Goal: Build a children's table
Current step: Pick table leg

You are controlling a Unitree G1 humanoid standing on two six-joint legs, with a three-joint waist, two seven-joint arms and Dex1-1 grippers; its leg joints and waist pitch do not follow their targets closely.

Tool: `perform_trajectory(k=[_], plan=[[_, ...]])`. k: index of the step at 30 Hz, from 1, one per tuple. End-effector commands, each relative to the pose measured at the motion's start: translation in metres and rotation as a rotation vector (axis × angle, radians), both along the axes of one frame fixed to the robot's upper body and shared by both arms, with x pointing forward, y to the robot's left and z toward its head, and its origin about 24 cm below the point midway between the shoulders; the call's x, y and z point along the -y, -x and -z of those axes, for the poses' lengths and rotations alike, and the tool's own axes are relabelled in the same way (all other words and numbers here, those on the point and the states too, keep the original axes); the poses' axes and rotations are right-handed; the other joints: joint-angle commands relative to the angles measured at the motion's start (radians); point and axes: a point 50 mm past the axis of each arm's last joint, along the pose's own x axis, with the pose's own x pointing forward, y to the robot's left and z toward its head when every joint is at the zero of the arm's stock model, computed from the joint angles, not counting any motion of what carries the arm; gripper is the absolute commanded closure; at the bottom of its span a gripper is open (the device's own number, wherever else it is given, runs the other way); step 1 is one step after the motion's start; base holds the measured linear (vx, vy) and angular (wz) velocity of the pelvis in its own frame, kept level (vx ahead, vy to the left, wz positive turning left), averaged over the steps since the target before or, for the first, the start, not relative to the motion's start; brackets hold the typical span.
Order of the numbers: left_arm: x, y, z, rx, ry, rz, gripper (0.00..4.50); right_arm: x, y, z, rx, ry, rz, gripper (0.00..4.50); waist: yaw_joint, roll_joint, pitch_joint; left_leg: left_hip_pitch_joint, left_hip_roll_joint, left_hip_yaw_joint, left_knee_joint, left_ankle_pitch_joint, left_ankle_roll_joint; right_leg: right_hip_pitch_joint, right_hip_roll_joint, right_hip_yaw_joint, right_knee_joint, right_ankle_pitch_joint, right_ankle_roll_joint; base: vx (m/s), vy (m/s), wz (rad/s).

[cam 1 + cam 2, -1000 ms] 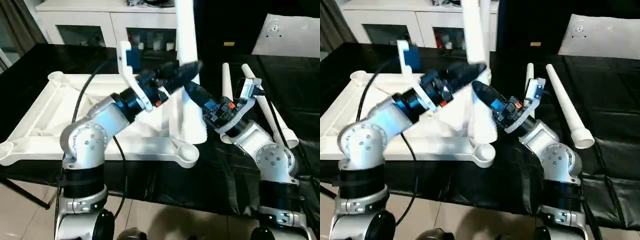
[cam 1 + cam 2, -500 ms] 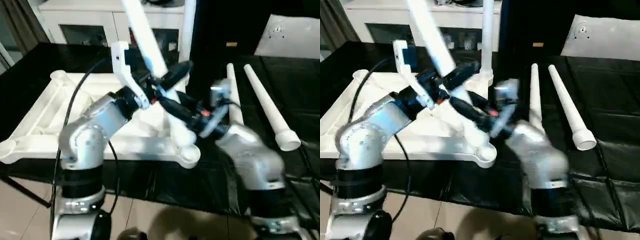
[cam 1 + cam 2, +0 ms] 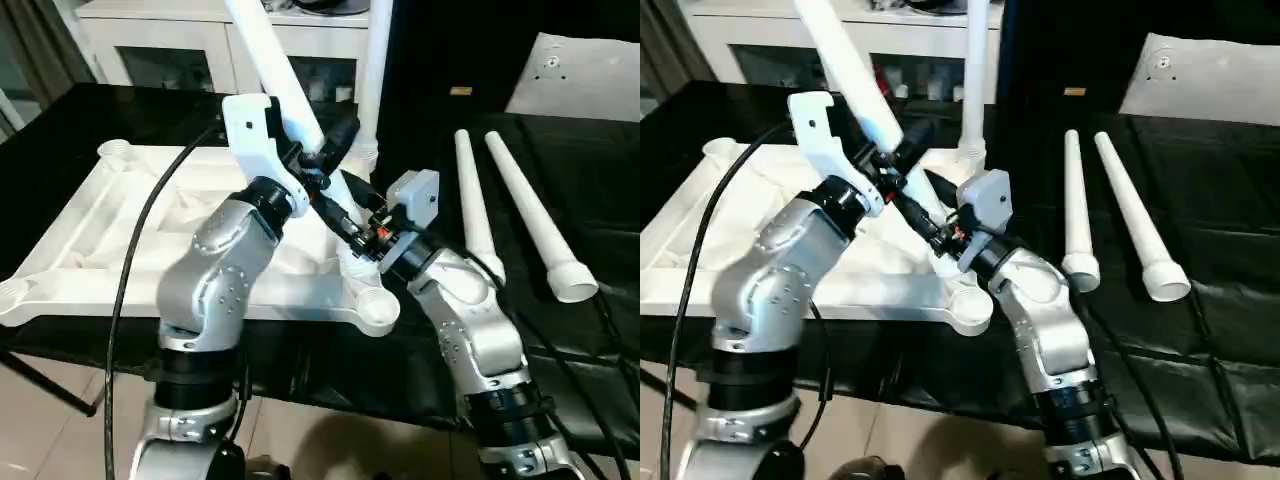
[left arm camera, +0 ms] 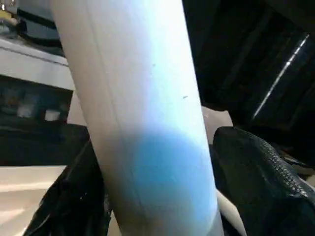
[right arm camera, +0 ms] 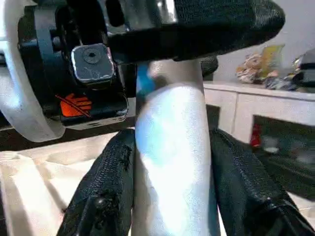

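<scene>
1 black-covered work table (image 3: 90, 120), white glass-door cabinet (image 3: 180, 45) behind it. Tabletop (image 3: 120, 230) lies ribbed side up. Tilted leg (image 3: 285, 85) leans up-left from the near-right corner socket (image 3: 375, 308). Left gripper (image 3: 325, 160) and right gripper (image 3: 930, 215) both clamp it. 2 legs (image 3: 525, 210) lie flat at right, wide ends near.

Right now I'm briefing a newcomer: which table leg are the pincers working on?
Find the white upturned tabletop on the black table. At its near right corner one white leg slants up leftward between both pincers; the leg behind stands upright, two lie flat.
</scene>
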Motion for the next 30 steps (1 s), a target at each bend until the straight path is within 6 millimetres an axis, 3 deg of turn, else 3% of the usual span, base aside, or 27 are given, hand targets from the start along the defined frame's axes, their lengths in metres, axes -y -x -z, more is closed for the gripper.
perform_trajectory(k=[1,5,6,11,13,25,27,30], plan=[[-0.002,-0.003,0.001,0.017,-0.035,-0.06,1.57,-0.001,0.001,0.0,0.022,-0.009,0.012,2.67,-0.004,-0.014,-0.075,0.007,0.084,-0.035,-0.069,-0.074,0.085,0.059,-0.102,0.065,-0.074,-0.169,-0.143,0.0,0.0,0.0],[-0.003,-0.003,0.003,0.014,-0.031,-0.08,1.66,-0.001,0.001,0.001,0.031,-0.011,0.017,2.67,-0.007,-0.014,-0.076,0.006,0.083,-0.034,-0.067,-0.067,0.093,0.062,-0.103,0.065,-0.071,-0.146,-0.157,0.0,0.0,0.0],[-0.003,-0.003,0.003,0.013,-0.033,-0.08,1.96,-0.001,0.001,0.001,0.034,-0.01,0.019,2.67,-0.007,-0.014,-0.076,0.005,0.082,-0.034,-0.066,-0.065,0.095,0.062,-0.102,0.065,-0.071,-0.143,-0.16,0.0,0.0,0.0],[-0.001,-0.002,0.006,-0.001,-0.016,-0.064,2.08,-0.001,0.001,0.001,0.046,-0.008,0.024,2.67,-0.006,-0.012,-0.077,0.006,0.084,-0.035,-0.066,-0.066,0.096,0.062,-0.102,0.065,-0.069,-0.135,-0.17,0.0,0.0,0.0],[0.003,-0.001,0.006,-0.007,0.003,-0.051,2.36,0.0,-0.001,0.0,0.053,-0.006,0.03,2.67,-0.007,-0.011,-0.076,0.007,0.085,-0.035,-0.066,-0.07,0.098,0.061,-0.101,0.065,-0.069,-0.131,-0.174,0.0,0.0,0.0],[-0.005,-0.004,0.006,-0.059,0.095,-0.037,2.65,0.0,-0.002,0.0,0.026,-0.012,0.023,2.67,-0.008,-0.01,-0.077,0.007,0.083,-0.035,-0.064,-0.068,0.107,0.064,-0.099,0.064,-0.067,-0.119,-0.184,0.0,0.0,0.0],[-0.008,-0.006,0.005,-0.056,0.075,-0.037,2.66,-0.001,-0.001,0.0,0.003,-0.029,-0.009,2.11,-0.007,-0.01,-0.077,0.008,0.083,-0.035,-0.064,-0.07,0.11,0.063,-0.099,0.064,-0.069,-0.125,-0.181,0.0,0.0,0.0],[-0.015,-0.01,0.006,-0.067,0.018,-0.001,2.66,0.001,0.002,0.0,-0.078,-0.055,-0.115,1.85,-0.006,-0.008,-0.077,0.01,0.083,-0.037,-0.065,-0.073,0.113,0.064,-0.096,0.063,-0.069,-0.133,-0.171,0.0,0.0,0.0]])
